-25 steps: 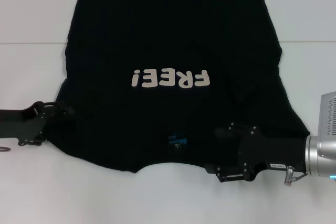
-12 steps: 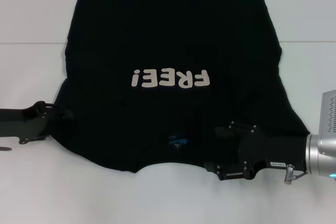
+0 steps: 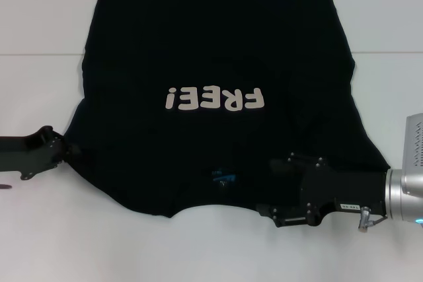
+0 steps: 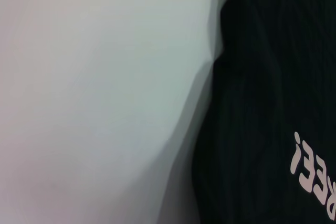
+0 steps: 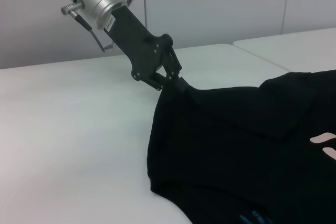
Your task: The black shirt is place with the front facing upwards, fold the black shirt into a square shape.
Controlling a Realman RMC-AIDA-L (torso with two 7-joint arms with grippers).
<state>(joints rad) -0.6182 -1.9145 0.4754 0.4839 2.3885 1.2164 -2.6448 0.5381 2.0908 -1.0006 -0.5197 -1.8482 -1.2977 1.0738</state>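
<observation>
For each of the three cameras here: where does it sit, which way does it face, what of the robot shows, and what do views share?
Head view: above, looking forward and down at the black shirt on the white table; left gripper and right gripper both show.
Left wrist view: close over the shirt's edge and table; no robot parts.
Right wrist view: low across the table, facing the left gripper closing on the shirt.
Shared: the FREE! lettering appears in head and left wrist views.

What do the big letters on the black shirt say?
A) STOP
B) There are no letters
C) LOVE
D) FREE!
D: the black shirt lies front up on the white table, and pale lettering across its chest spells FREE!, upside down in the head view. The left pincer is closing on the sleeve edge.
</observation>
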